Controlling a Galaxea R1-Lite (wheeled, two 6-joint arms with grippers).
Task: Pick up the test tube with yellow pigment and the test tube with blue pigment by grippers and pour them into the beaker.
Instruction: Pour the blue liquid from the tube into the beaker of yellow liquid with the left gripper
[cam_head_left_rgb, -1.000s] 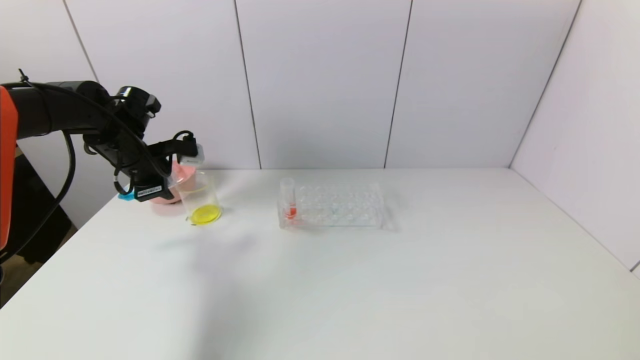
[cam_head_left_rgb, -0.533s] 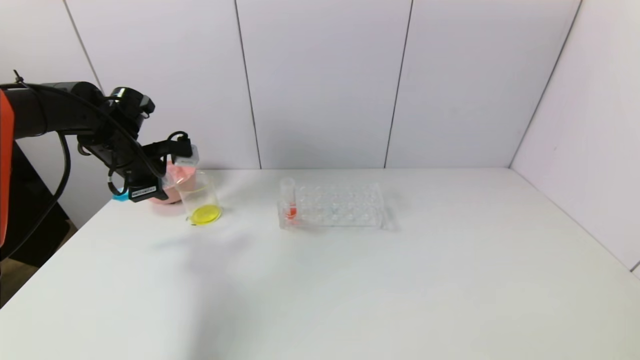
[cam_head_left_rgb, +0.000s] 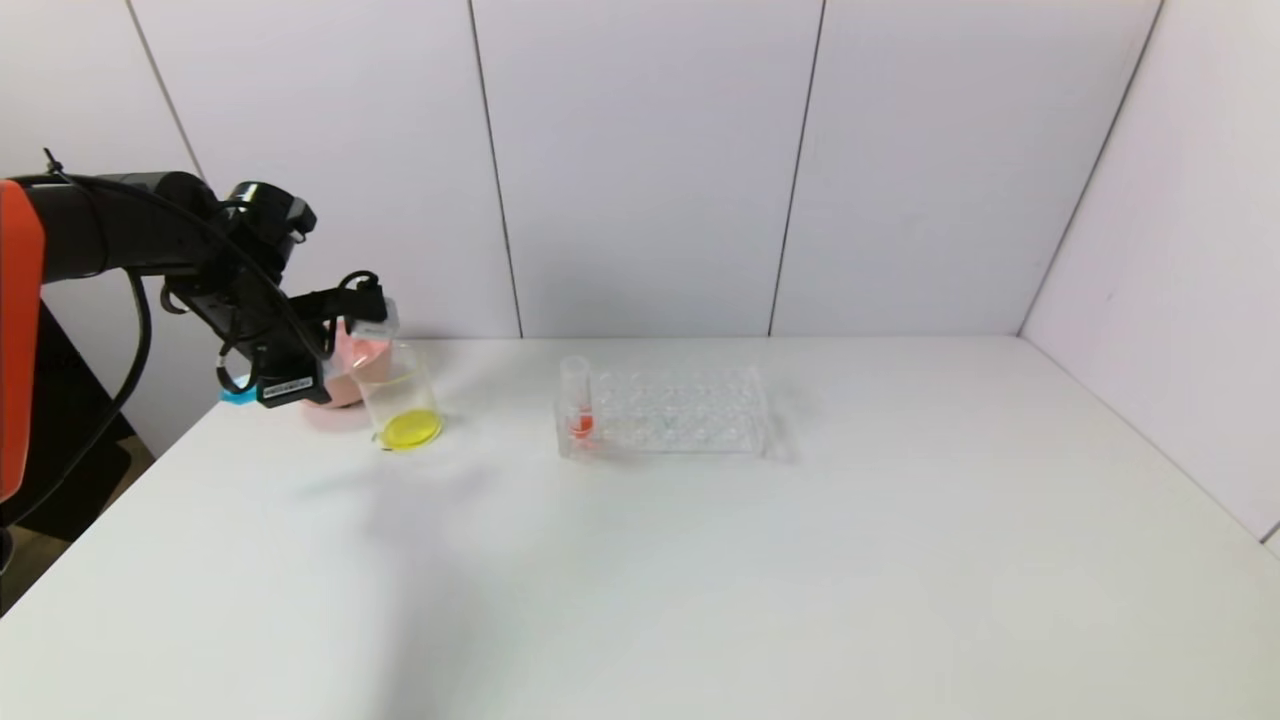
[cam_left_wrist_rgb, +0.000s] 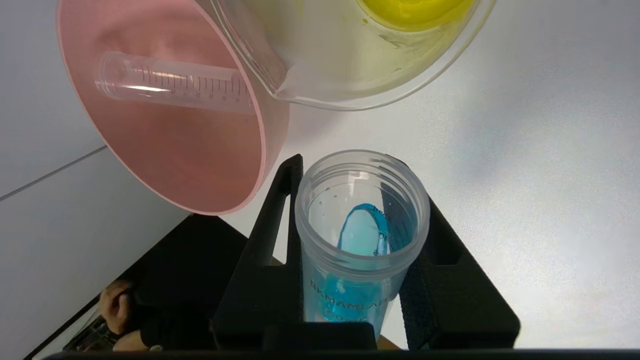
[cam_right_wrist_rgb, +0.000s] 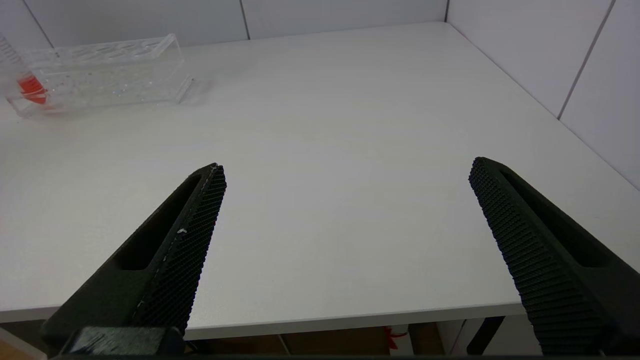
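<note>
From the head camera, the left gripper (cam_head_left_rgb: 335, 345) hangs at the far left of the white table (cam_head_left_rgb: 700, 560), just beside the small clear straight-sided beaker (cam_head_left_rgb: 400, 400), which holds a shallow pool of yellow liquid at its bottom. A round pink bowl (cam_head_left_rgb: 345, 365) sits right behind the beaker, partly hidden by the arm. A spot of blue shows at the near end of the gripper, where the slim clear test tube with blue pigment (cam_head_left_rgb: 240, 394) is carried. Toward the table's middle stands a clear plastic tube rack (cam_head_left_rgb: 680, 412) with one red-tipped tube (cam_head_left_rgb: 577, 400) upright in its left end.

The left wrist camera looks straight at the open mouth of the blue tube (cam_left_wrist_rgb: 361, 235), clamped between the two black fingers (cam_left_wrist_rgb: 265, 240) of the left gripper (cam_left_wrist_rgb: 352, 260); the blue liquid lies partway along the inside and has not reached the lip. The tube's mouth is near the beaker (cam_left_wrist_rgb: 350, 70) but apart from its rim. An empty clear graduated tube (cam_left_wrist_rgb: 170, 84) lies inside the pink bowl (cam_left_wrist_rgb: 200, 165); whether it is the test tube with yellow pigment I cannot tell.

The right wrist camera shows the right gripper (cam_right_wrist_rgb: 347, 200) with its fingers spread wide, holding nothing, at the near table edge (cam_right_wrist_rgb: 325, 150), well apart from the rack (cam_right_wrist_rgb: 100, 72).
</note>
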